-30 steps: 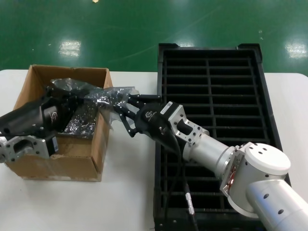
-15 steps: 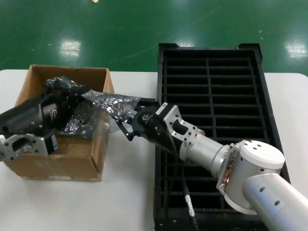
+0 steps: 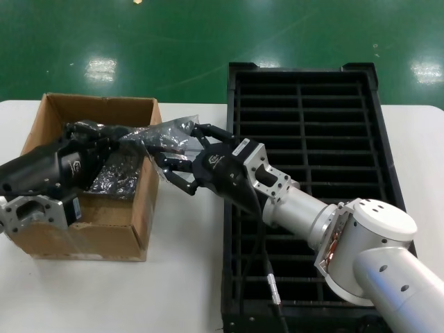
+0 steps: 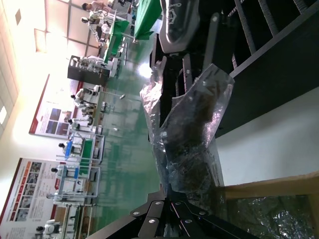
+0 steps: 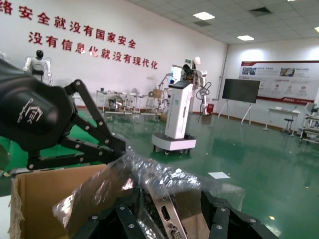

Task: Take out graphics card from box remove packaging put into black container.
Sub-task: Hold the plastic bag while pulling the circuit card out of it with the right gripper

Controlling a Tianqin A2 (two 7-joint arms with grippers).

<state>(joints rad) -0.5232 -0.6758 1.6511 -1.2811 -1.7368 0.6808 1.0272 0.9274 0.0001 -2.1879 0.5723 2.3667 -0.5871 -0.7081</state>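
Wrapped bundle in box

Glossy green floor, white table, ceiling lights, red-lettered white wall.

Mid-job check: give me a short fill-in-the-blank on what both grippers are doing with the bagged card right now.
The left gripper holds one end of the packaging above the ____.
The right gripper has its fingers ____ around the other end.
The black container has ____ columns of slots.
Missing: box; open; two
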